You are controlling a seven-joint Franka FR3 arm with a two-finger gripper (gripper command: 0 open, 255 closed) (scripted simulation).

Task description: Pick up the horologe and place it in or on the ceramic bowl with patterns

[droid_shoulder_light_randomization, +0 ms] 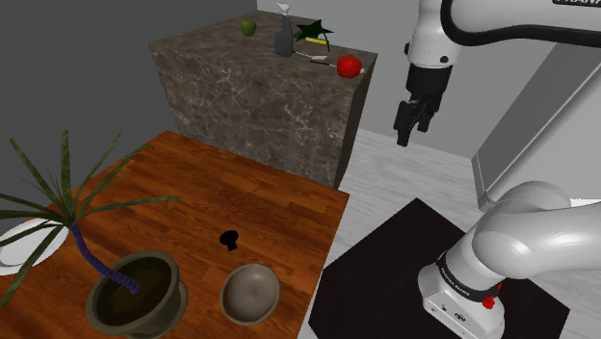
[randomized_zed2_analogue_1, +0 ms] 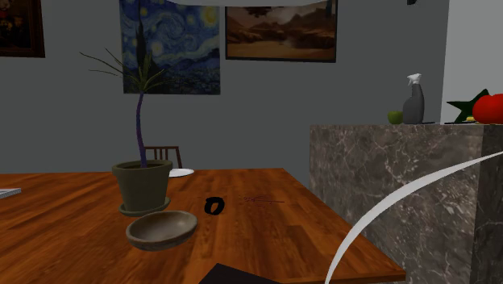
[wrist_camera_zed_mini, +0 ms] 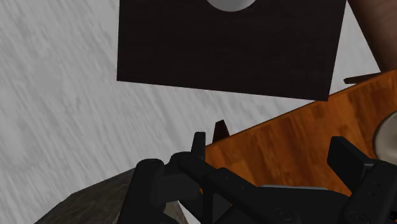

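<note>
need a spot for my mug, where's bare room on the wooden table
The wide stretch of wooden table between the black watch and the marble counter is bare. It is crowded at the opposite end, where the plant pot, the bowl and the watch sit close together.

Wooden bench, set low and well apart from the pincer. On it, nearest the pincer, a small black watch; just beyond that, a dull grey-brown bowl; farther off, a potted plant; farthest, a white plate.
</note>
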